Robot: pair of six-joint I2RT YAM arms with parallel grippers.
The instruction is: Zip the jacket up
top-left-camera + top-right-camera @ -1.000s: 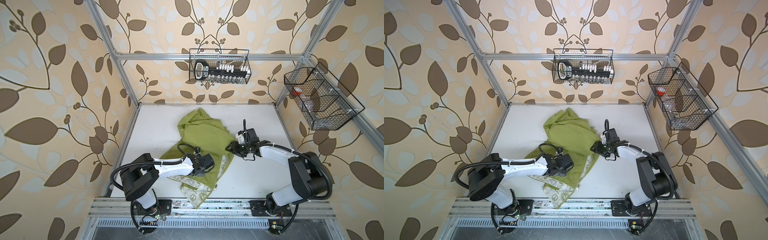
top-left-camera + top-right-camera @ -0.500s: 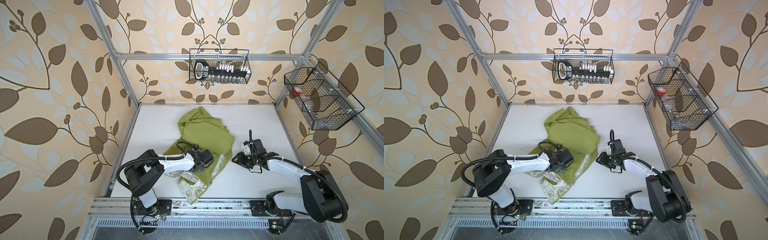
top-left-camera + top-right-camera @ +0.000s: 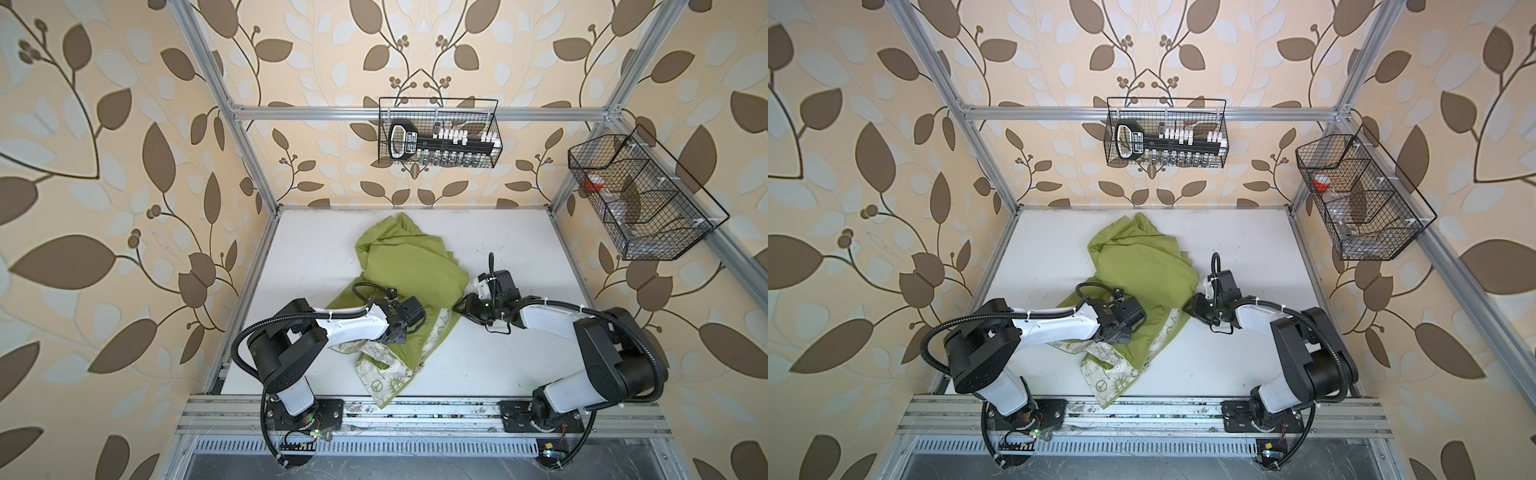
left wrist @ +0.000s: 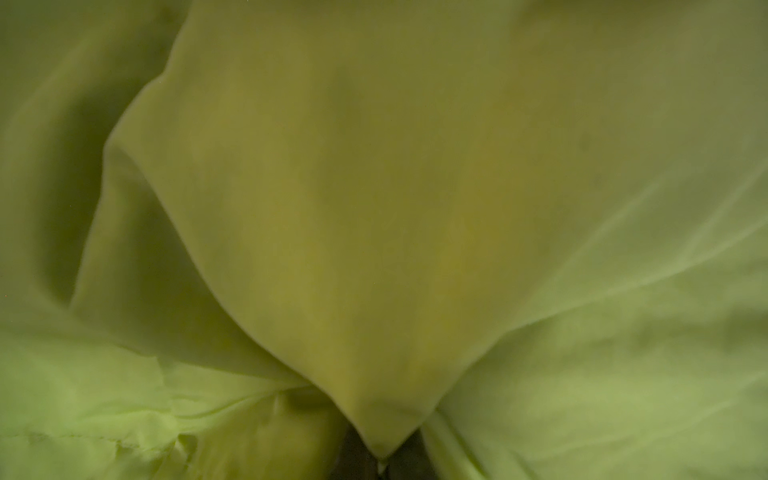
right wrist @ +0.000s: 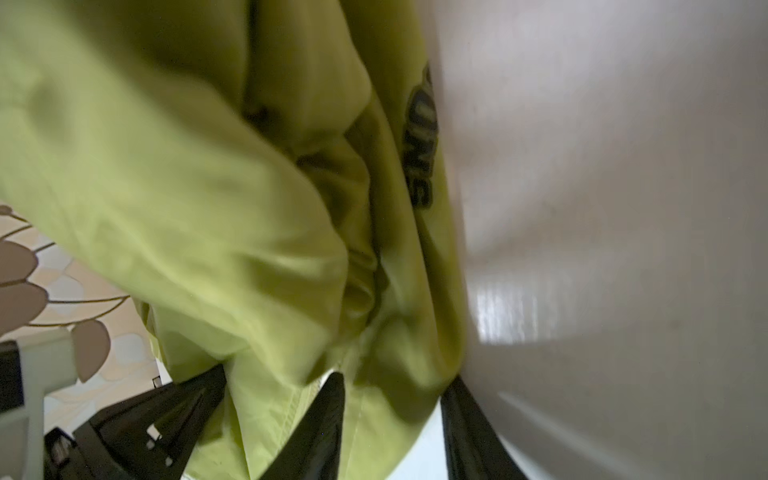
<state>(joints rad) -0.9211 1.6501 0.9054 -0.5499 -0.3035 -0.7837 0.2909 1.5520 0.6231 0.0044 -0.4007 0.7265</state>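
The jacket (image 3: 409, 266) lies crumpled on the table (image 3: 519, 249), lining corner trailing toward six o'clock; left gripper (image 4: 380, 457) is clamped on a green fold, probably to spread it; right gripper (image 5: 397, 386) straddles the three-o'clock edge, grip unclear

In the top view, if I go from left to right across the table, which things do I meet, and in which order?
In order: left arm → jacket → right gripper → right arm → wire basket on the side wall.
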